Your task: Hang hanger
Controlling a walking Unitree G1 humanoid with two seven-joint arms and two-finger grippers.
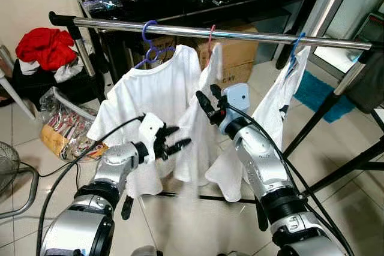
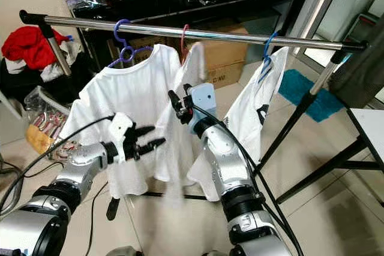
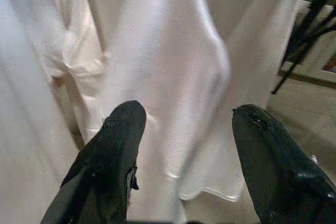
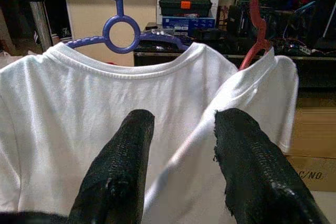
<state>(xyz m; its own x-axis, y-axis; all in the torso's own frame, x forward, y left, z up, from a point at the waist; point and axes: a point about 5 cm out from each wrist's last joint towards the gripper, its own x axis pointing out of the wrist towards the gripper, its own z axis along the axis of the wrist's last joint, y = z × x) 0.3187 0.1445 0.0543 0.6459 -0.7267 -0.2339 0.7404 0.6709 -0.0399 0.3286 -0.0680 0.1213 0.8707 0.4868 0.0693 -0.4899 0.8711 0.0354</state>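
Head views: three hangers are sitting on the metal rail (image 1: 240, 33). The purple hanger (image 1: 150, 46) is carrying a white t-shirt (image 1: 153, 97) facing me. The red hanger (image 1: 210, 39) is hooked on the rail just beside it, and its shirt (image 1: 201, 124) is hanging edge-on, so I'm seeing the hook and not the hanger's arms. The blue hanger (image 1: 296, 49) is sitting well apart toward my right, mostly buried in its own shirt (image 1: 273, 109). My right gripper (image 1: 208, 101) is pointing up at the red hanger's shirt, fingers apart, gripping nothing. My left gripper (image 1: 175, 139) is reaching in lower at the hems, fingers spread, empty too. A red cloth pile (image 1: 45, 46) is lying on my left, behind the rail; the desk behind is too dark to read.

Left wrist view: blurred. Both fingers (image 3: 113, 150) are standing wide apart with white fabric (image 3: 168, 77) hanging past them; I can't tell whether they're touching it.

Right wrist view: the fingers (image 4: 128, 156) are parted below the collar. The purple hanger's ring (image 4: 122, 34) is showing clearly; the red hook (image 4: 256, 19) is cut off at the top.
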